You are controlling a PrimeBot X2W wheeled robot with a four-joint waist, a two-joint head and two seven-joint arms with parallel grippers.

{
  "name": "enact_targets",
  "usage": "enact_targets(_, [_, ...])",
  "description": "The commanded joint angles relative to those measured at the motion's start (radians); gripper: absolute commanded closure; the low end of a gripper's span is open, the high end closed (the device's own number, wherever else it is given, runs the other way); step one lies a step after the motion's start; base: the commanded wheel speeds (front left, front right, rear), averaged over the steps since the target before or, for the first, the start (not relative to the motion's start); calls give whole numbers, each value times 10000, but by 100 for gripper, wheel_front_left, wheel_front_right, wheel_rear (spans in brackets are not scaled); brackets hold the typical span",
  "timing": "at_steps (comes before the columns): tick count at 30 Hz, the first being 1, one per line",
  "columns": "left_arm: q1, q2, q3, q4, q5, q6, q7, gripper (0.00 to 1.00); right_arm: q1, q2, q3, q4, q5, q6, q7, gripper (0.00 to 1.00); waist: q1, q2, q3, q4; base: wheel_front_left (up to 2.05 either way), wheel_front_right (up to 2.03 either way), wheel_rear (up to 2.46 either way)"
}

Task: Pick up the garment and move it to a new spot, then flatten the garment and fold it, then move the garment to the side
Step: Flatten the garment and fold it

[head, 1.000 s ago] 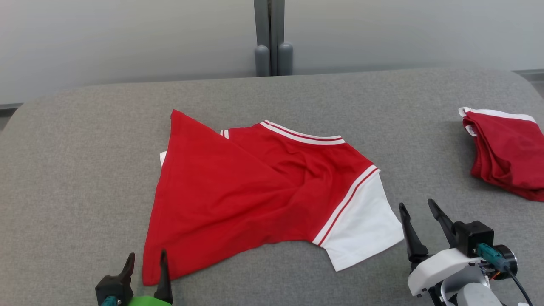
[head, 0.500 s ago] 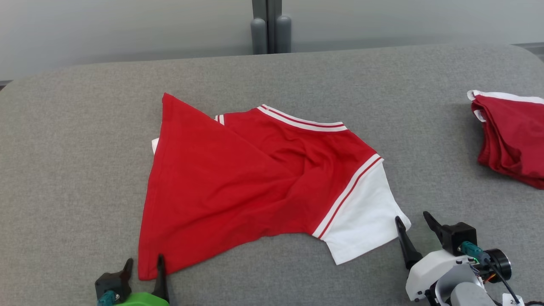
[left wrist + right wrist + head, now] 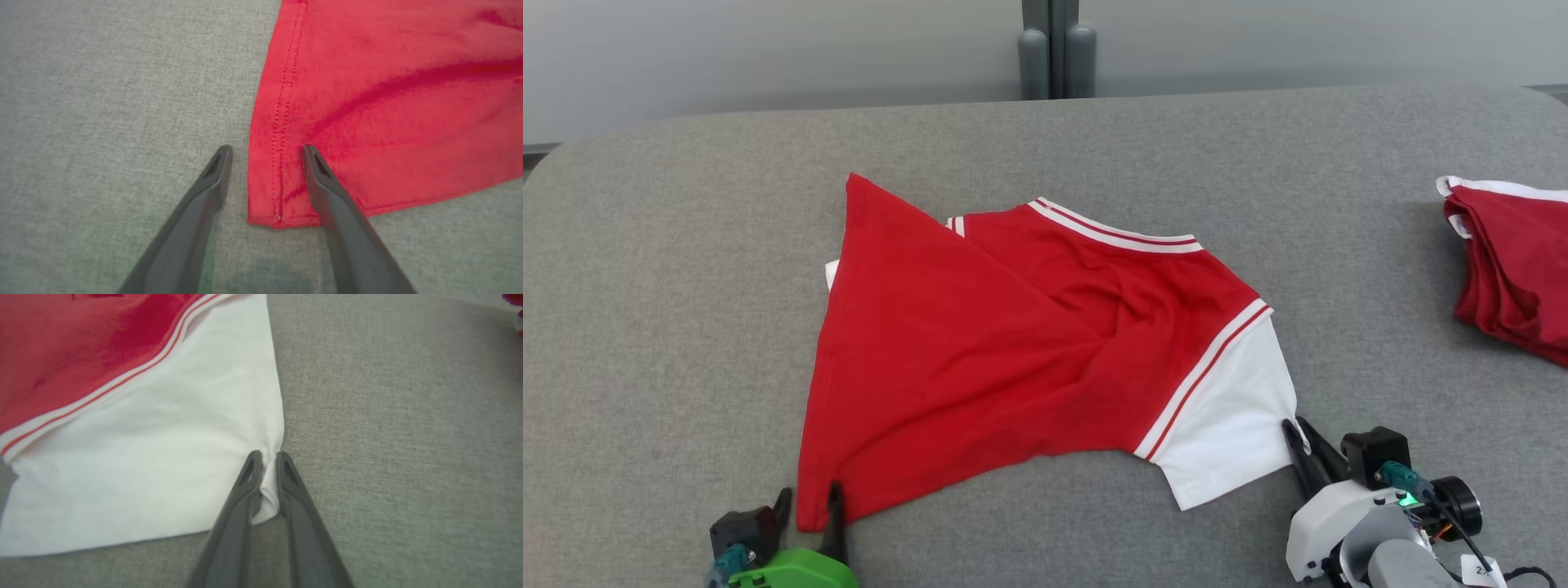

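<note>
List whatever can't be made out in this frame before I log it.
The second red garment: head view, cut off by the right edge; fold unknown.
Far sleeve of the garment: head view, covered by the folded-over red panel, bar a white sliver.
The left hand: left wrist view, height above the hem unreadable.

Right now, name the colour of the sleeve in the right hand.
The short fabric sleeve is white; right wrist view shows it best.

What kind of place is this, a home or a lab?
Probably a lab or test room: a grey cloth-covered table, a bare pale wall with a grey post, and a shirt laid out, another red garment off to one side.
</note>
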State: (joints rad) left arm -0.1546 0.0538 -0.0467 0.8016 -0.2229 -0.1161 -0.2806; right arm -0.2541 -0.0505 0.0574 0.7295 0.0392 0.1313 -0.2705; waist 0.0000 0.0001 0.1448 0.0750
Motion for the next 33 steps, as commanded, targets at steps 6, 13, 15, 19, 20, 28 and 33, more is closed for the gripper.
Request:
enact_targets(6, [255, -82, -608, 622, -183, -155, 313, 100, 302, -16, -83, -378, 423, -12, 68, 100, 0, -1, -198, -34, 0, 0, 0])
enact_targets(13, [-54, -3, -630, -1531, -544, -162, 164, 100, 309, -23, -178, -2116, 1482, -12, 64, 100, 0, -1, -476, -32, 0, 0, 0])
enact_targets(15, [-312, 173, -766, -2250, -735, -154, 163, 100, 75, -28, -320, -2627, 1853, -14, 64, 100, 0, -1, -580, -33, 0, 0, 0])
enact_targets(19, [-1182, 780, -1423, -3507, -1318, -156, 163, 100, -585, -18, -477, -3599, 2876, -12, 64, 100, 0, -1, -728, -92, 0, 0, 0])
enact_targets(20, [-1449, 983, -1511, -3747, -1438, -157, 163, 100, -776, -23, -495, -3798, 3064, -12, 62, 100, 0, -1, -746, -122, 0, 0, 0])
enact_targets(28, [-4200, 2755, -1872, -5479, -2978, -157, 301, 100, -3291, -219, -525, -5278, 4765, -12, 111, 100, 0, -1, -774, -562, 0, 0, 0])
enact_targets(33, [-5473, 3429, -1638, -6278, -3568, -157, 730, 100, -4766, -369, -482, -5797, 5713, -12, 811, 100, 0, -1, -801, -819, 0, 0, 0])
